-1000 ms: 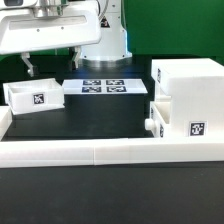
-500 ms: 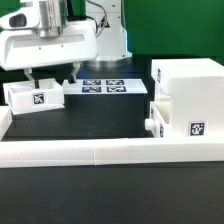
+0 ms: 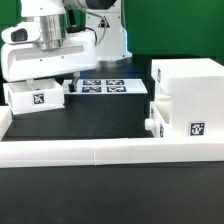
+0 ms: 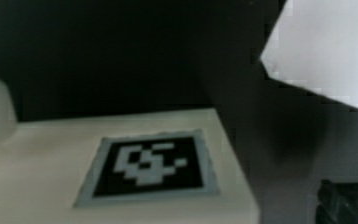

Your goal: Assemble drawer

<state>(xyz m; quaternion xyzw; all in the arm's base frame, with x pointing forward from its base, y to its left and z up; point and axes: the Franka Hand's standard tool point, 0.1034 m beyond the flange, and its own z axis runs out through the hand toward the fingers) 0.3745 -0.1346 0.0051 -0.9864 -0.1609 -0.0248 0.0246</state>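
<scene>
Gripper (image 3: 49, 86): is hanging low over the small tray, fingers (image 3: 71, 84) spread wide w/ one on each side of its right wall in the exterior view. Can't tell whether they're touching its walls.
Small tray (image 3: 33, 99): is sitting upright on the black table (image 3: 95, 115), toward the far side at the exterior view's left. Its front tag (image 3: 40, 99) is facing the near side.
Housing (image 3: 195, 80): is standing at the exterior view's right, well apart from the small tray.
Second tray (image 3: 180, 120): is sitting right against the housing's left side in the exterior view. Its knob (image 3: 150, 125) is pointing toward the exterior view's left.
Marker board (image 3: 105, 87): is lying flat on the far part of the table, btwn the small tray and the housing.
Low wall (image 3: 100, 152): is running across the near side, from the exterior view's left to its right.
Wrist view: is showing a blurred close-up tag (image 4: 149, 168) on a white surface, w/ dark table beyond and a white shape (image 4: 327, 50) further off. Can't tell which part that shape is.
</scene>
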